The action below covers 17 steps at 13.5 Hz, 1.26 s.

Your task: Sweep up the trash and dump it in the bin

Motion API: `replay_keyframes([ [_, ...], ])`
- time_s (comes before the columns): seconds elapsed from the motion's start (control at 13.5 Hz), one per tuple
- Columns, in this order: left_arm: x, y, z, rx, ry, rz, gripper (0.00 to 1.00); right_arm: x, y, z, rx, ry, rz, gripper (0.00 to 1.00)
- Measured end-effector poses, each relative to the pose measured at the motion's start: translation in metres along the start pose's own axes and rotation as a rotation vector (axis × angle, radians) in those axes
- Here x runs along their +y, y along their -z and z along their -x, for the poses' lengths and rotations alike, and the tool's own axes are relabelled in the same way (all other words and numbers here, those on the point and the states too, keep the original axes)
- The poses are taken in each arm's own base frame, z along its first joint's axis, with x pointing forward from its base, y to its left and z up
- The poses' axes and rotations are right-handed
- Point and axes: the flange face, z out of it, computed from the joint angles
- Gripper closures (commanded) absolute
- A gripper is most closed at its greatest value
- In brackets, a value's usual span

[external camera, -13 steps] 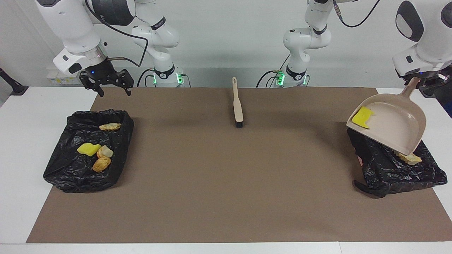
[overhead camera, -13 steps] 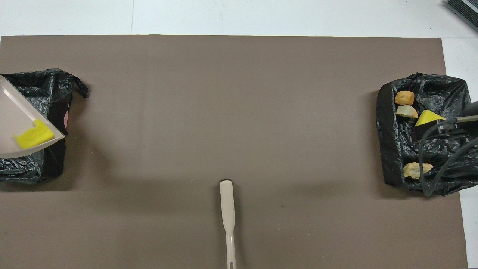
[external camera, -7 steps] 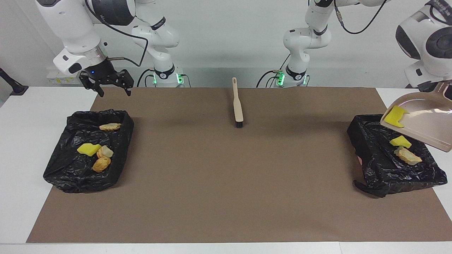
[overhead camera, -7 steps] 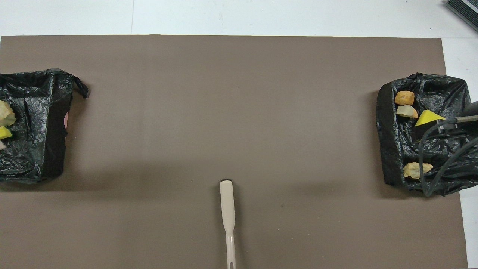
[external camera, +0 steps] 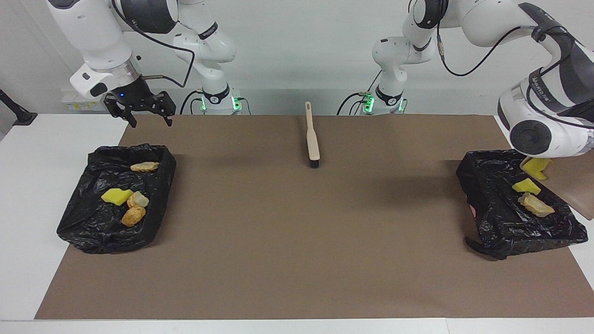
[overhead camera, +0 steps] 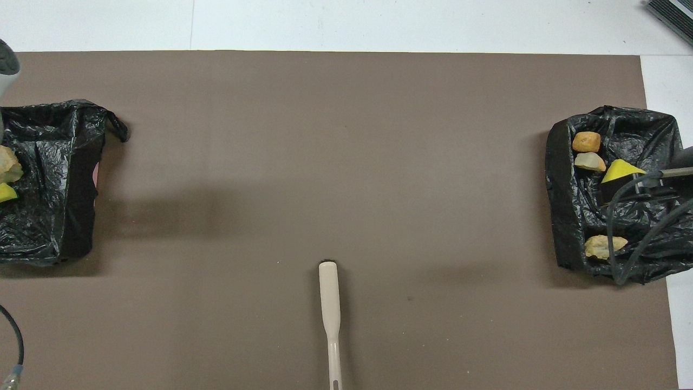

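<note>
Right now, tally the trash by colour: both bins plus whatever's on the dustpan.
Yellow chunks: 3 (one in each bin, one at the lip of the dustpan)
Tan or orange-brown pieces: 4 (three in the bin at the right arm's end, one in the bin at the left arm's end)
Total: 7

Both arms (external camera: 93, 32) are glossy white with rounded shells and black joint bands; green lights glow at each base (external camera: 218, 103). Black cables loop along the links. The right gripper (external camera: 139, 105) is black, a blue light at its twelve o'clock.
</note>
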Motion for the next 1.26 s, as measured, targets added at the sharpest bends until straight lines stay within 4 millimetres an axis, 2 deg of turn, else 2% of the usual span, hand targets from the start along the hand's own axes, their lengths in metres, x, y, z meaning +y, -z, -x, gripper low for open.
replay_keyframes([
  [0.3,0.029,0.059,-0.009,-0.062,0.010,0.049,1.00,0.000,0.000,0.000,0.000,0.000,0.000,0.00],
  [0.45,0.039,0.070,-0.011,-0.097,0.077,0.067,1.00,0.000,0.000,0.000,0.000,0.000,0.000,0.00],
  [0.67,0.035,0.057,-0.008,-0.115,0.101,0.079,1.00,0.000,0.000,0.000,0.000,0.000,0.000,0.00],
  [0.97,0.046,0.049,-0.039,0.014,0.268,0.203,1.00,0.000,0.000,0.000,0.000,0.000,0.000,0.00],
  [1.04,0.046,0.047,-0.040,0.008,0.306,0.211,1.00,0.000,0.000,0.000,0.000,0.000,0.000,0.00],
  [1.26,0.033,0.024,-0.018,-0.094,0.282,0.164,1.00,0.000,0.000,0.000,0.000,0.000,0.000,0.00],
])
